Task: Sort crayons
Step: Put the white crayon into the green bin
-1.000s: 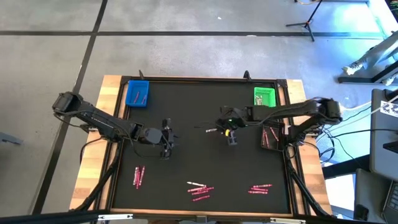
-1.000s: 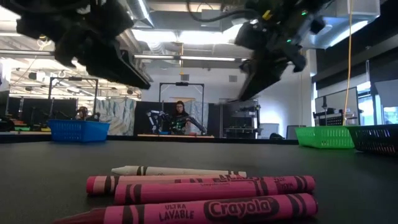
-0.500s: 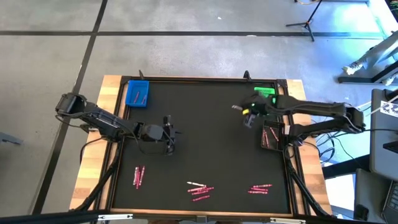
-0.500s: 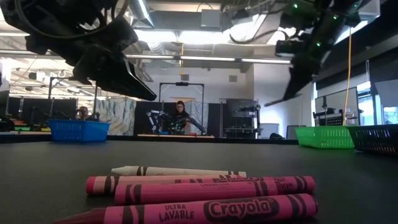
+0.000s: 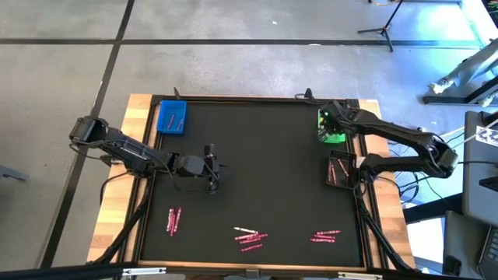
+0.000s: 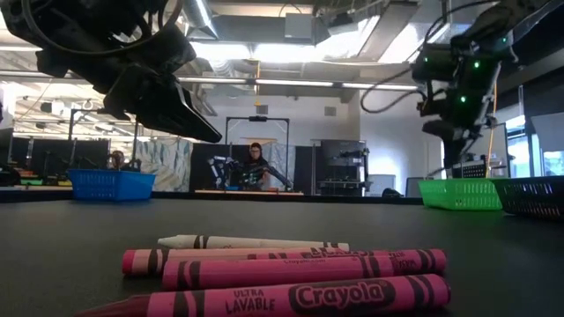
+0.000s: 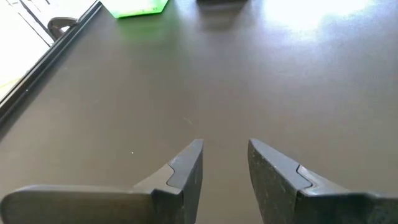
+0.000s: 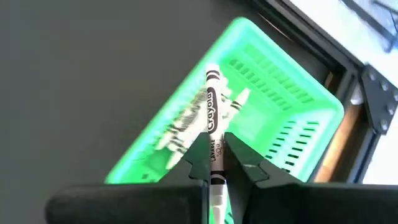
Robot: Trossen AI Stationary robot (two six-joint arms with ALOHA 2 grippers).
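My right gripper (image 5: pixel 325 124) hangs over the green tray (image 5: pixel 333 129) at the far right and is shut on a white crayon (image 8: pixel 212 115). The green tray (image 8: pixel 280 106) holds a few pale crayons (image 8: pixel 180 127). My left gripper (image 5: pixel 210 168) is open and empty above the bare black mat, left of the middle; its fingers (image 7: pixel 189 165) show apart in the left wrist view. Three groups of pink crayons lie near the front edge (image 5: pixel 173 221), (image 5: pixel 250 237), (image 5: pixel 326 235); the middle group also has one white crayon (image 6: pixel 256 242). My right gripper pinches the white crayon's lower shaft (image 8: pixel 215 151) between its two fingers (image 8: pixel 200 157). The crayon lies along the fingers and sticks out past their tips toward the tray. It is lifted clear, above the green tray.
A blue tray (image 5: pixel 172 117) with a few crayons stands at the far left. A dark tray (image 5: pixel 340 171) stands by the right edge, nearer than the green one. The mat's middle is bare. The low view shows a person (image 6: pixel 256 167) in the room beyond the table.
My right gripper has carried the white crayon from the middle of the table toward the far right corner and now hangs over the green tray, still shut on it. My left gripper shifted a little early on, then kept still.
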